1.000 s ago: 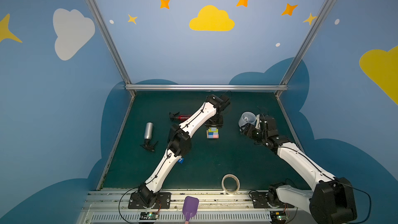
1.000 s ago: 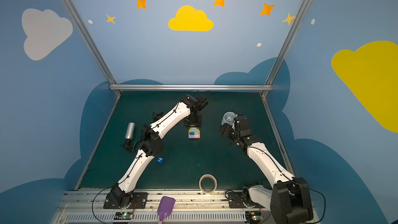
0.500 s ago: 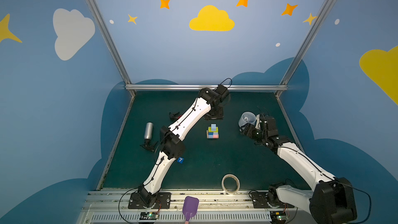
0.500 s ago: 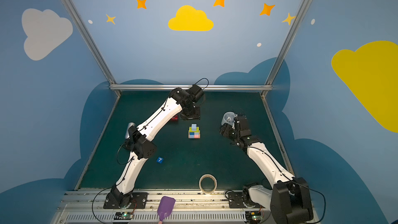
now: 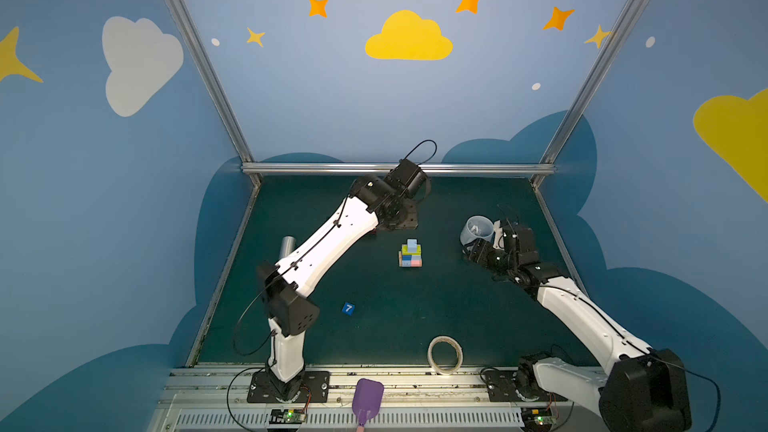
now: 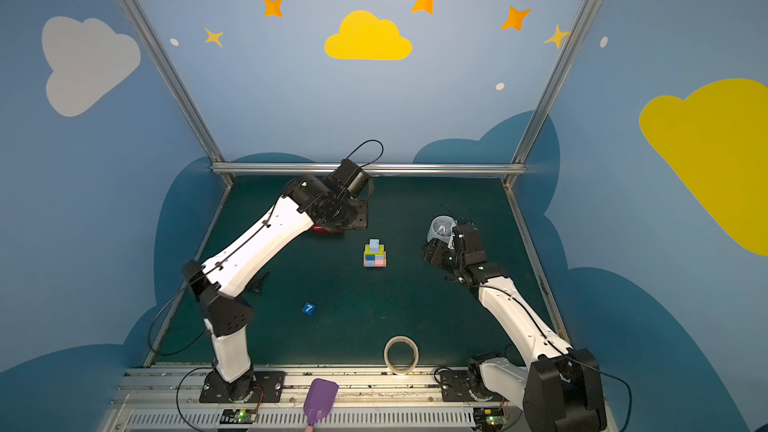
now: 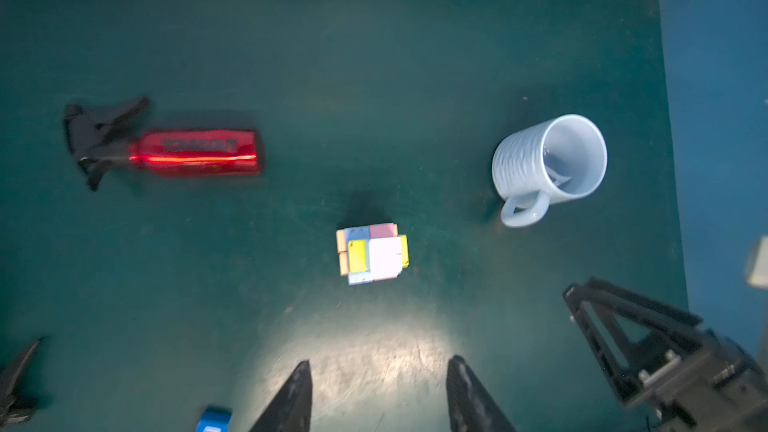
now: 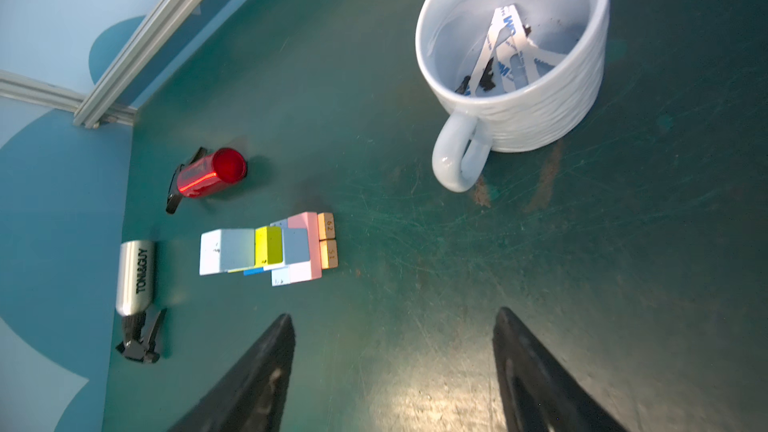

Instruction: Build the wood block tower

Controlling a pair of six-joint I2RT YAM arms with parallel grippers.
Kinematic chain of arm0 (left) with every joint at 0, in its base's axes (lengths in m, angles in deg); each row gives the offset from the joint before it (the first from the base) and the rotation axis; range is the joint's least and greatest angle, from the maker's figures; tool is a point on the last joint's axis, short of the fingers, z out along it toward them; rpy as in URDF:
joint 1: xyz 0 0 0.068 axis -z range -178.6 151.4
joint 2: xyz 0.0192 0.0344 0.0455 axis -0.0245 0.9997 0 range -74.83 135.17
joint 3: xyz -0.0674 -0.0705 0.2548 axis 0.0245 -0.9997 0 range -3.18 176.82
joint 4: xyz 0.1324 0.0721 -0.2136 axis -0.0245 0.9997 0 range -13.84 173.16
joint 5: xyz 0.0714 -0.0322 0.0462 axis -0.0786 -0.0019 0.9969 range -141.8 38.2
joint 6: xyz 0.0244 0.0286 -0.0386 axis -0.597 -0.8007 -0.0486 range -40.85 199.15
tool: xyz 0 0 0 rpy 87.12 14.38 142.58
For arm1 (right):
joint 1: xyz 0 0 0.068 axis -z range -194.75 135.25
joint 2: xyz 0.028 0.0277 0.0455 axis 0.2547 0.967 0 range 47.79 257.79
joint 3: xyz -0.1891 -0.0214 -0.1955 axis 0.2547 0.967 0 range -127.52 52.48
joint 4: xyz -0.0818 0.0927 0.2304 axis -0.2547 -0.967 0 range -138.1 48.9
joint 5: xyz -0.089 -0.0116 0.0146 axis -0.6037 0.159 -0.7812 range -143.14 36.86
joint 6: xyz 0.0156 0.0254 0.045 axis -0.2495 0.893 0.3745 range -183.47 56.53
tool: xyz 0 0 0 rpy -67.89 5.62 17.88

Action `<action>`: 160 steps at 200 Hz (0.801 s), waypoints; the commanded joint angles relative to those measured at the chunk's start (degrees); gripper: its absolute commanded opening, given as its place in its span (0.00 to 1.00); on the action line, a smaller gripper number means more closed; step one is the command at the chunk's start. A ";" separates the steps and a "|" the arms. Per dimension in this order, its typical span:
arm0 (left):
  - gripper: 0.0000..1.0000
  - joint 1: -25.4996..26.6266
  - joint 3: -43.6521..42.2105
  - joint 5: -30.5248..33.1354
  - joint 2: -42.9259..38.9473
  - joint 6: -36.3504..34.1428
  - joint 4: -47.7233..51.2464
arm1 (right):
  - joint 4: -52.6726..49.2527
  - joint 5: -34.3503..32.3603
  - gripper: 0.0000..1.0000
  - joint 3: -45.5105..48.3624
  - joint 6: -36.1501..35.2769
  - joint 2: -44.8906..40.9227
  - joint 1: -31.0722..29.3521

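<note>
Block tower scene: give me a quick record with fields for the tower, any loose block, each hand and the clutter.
tower: standing mid-mat, light-blue cube on top, yellow-green under it, blue and pink lower, orange at base
loose block: blue 7 block, on the mat, apart from the tower
left hand: open, empty, off the tower
right hand: open, empty, near the mug
clutter: tape roll, red bottle, silver bottle

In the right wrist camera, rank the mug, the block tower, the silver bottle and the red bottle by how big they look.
1. mug, largest by far, and also nearest the camera.
2. block tower.
3. silver bottle and red bottle: close; the red one is seen nearly end-on, so no ranking.
</note>
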State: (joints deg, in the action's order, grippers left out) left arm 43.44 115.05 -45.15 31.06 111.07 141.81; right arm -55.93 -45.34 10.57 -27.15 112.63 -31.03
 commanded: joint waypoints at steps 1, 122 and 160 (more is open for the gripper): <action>0.52 -0.22 -10.04 5.07 -8.45 -1.22 -10.89 | -1.63 1.76 0.74 -1.82 -1.85 -3.94 -0.34; 0.67 -1.54 -49.98 23.04 -45.71 -4.11 -34.05 | -16.23 -2.09 0.74 -17.47 -12.92 -11.04 -17.26; 0.73 -1.77 -60.36 26.10 -54.16 -3.25 -40.62 | -22.30 -4.35 0.74 -25.13 -18.92 -3.36 -29.13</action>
State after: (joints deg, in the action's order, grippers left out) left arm 41.98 59.06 -22.83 -18.76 107.66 106.38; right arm -71.52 -47.09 -10.65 -40.18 104.98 -53.98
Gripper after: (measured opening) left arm 0.719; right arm 0.741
